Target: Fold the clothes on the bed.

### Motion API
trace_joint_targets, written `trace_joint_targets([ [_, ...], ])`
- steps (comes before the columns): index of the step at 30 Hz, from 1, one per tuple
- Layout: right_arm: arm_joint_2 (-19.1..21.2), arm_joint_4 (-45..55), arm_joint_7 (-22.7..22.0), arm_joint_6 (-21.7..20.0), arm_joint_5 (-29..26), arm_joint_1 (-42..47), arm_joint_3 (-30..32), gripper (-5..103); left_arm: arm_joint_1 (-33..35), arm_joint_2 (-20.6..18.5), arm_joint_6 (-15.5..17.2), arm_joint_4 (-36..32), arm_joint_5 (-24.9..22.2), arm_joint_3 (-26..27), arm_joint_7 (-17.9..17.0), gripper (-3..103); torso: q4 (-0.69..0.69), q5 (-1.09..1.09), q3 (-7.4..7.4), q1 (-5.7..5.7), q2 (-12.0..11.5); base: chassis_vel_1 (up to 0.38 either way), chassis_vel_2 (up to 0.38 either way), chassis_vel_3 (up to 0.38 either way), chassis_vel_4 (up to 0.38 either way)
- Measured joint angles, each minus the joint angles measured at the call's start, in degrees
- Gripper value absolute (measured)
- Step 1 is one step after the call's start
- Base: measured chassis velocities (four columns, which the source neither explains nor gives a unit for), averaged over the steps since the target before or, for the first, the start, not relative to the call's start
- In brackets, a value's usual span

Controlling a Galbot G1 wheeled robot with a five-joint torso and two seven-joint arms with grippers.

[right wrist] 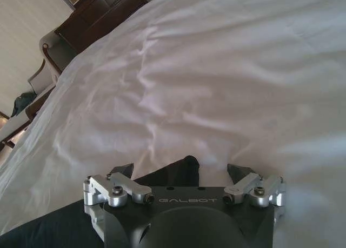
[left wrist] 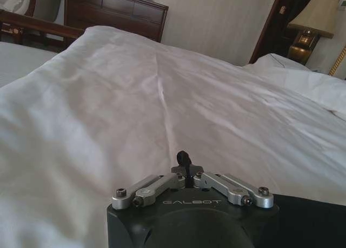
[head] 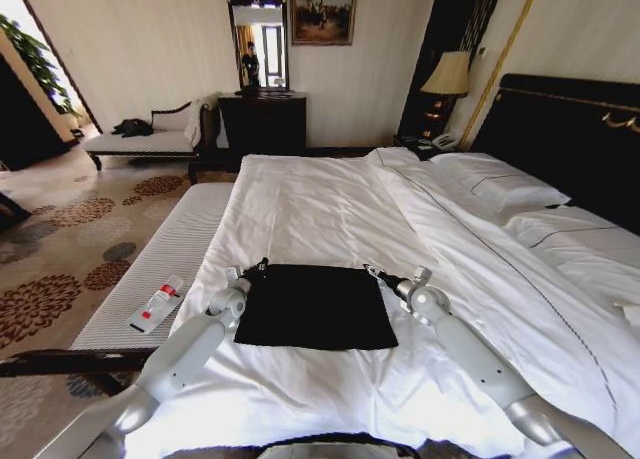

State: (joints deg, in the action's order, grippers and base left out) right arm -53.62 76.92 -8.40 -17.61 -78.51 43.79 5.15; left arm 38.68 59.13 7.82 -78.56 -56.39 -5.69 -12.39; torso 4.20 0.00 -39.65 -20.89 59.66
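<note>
The left gripper has its jaws closed together at the 10 o'clock corner of the one black T-shirt. The right gripper has wide jaws over the 2 o'clock corner, touching the cloth. Both gripper bodies carry the word "GALBOT". The T-shirt lies folded to a rectangle on the one bed, near its foot.

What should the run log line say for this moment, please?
stage: folding | black T-shirt: folded rectangle, flat on bed | left gripper: shut, at shirt's far left corner | right gripper: open, at far right corner
</note>
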Motion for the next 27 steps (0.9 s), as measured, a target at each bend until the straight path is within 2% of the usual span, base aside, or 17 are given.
trace_joint_targets([
  [2,-0.4,-0.9,0.3,0.3,0.9,-0.1,-0.3,87,-0.1,-0.2,0.0,-0.1,-0.1,-0.1,0.0,2,0.00,0.00,0.00,0.00,0.0,0.000,0.000,0.000,0.000],
  [3,-0.4,-0.9,0.3,0.3,0.9,-0.1,-0.3,87,-0.1,-0.2,0.0,-0.1,-0.1,-0.1,0.0,2,0.00,0.00,0.00,0.00,0.0,0.000,0.000,0.000,0.000],
  [7,-0.8,-2.4,0.6,0.7,1.9,-0.7,-1.0,66,-0.1,-0.4,0.2,-0.4,-0.2,-0.1,0.0,2,-0.01,0.00,0.00,0.00,0.0,0.000,0.000,0.000,0.000],
  [9,-0.8,-2.6,0.7,0.9,2.2,-0.8,-1.2,66,-0.1,-0.4,0.2,-0.4,-0.2,0.0,0.0,2,0.00,0.00,0.00,0.00,0.0,0.000,0.000,0.000,0.000],
  [10,-0.8,-2.8,0.7,1.0,2.3,-0.9,-1.3,60,-0.1,-0.3,0.2,-0.4,-0.2,0.1,0.0,2,0.00,0.00,0.00,0.00,0.0,0.000,0.000,0.000,0.000],
  [11,-0.8,-2.8,0.7,1.0,2.3,-0.9,-1.3,60,-0.1,-0.3,0.2,-0.4,-0.2,0.1,0.0,2,0.00,0.00,0.00,0.00,0.0,0.000,0.000,0.000,0.000],
  [15,-0.6,-3.0,0.8,1.2,2.7,-0.7,-1.6,38,0.5,-0.3,0.2,0.0,-0.2,0.8,0.0,2,0.00,0.00,0.00,0.00,0.0,0.000,0.000,0.000,0.000],
  [16,-0.6,-3.0,0.8,1.2,2.7,-0.7,-1.6,38,0.5,-0.3,0.2,0.0,-0.2,0.8,0.0,2,0.00,0.00,0.00,0.00,0.0,0.000,0.000,0.000,0.000],
  [19,-0.3,-2.5,0.8,1.2,2.7,-0.5,-1.8,22,0.9,-0.4,0.2,-0.2,-0.2,1.2,0.0,2,-0.01,0.00,0.00,0.00,0.0,0.000,0.000,0.000,0.000],
  [21,-0.3,-2.4,0.8,1.2,2.7,-0.5,-1.8,22,0.9,-0.4,0.2,-0.2,-0.2,1.2,0.0,2,0.00,0.00,0.00,0.00,0.0,0.000,0.000,0.000,0.000],
  [24,-0.2,-1.6,0.7,1.3,3.1,-0.3,-2.0,6,1.1,-0.3,0.2,-0.3,-0.1,1.4,0.0,2,-0.01,0.00,0.00,0.00,0.0,0.000,0.000,0.000,0.000],
  [26,-0.2,-1.5,0.7,1.3,3.1,-0.3,-2.0,6,1.1,-0.3,0.2,-0.3,-0.1,1.4,0.0,2,-0.01,0.00,0.00,0.01,0.0,0.000,0.000,0.000,0.000],
  [27,-0.2,-0.6,0.6,1.4,3.3,0.0,-2.0,3,1.2,-0.2,0.2,-0.4,0.0,1.4,0.0,2,-0.01,0.00,0.00,0.00,0.0,0.000,0.000,0.000,0.000],
])
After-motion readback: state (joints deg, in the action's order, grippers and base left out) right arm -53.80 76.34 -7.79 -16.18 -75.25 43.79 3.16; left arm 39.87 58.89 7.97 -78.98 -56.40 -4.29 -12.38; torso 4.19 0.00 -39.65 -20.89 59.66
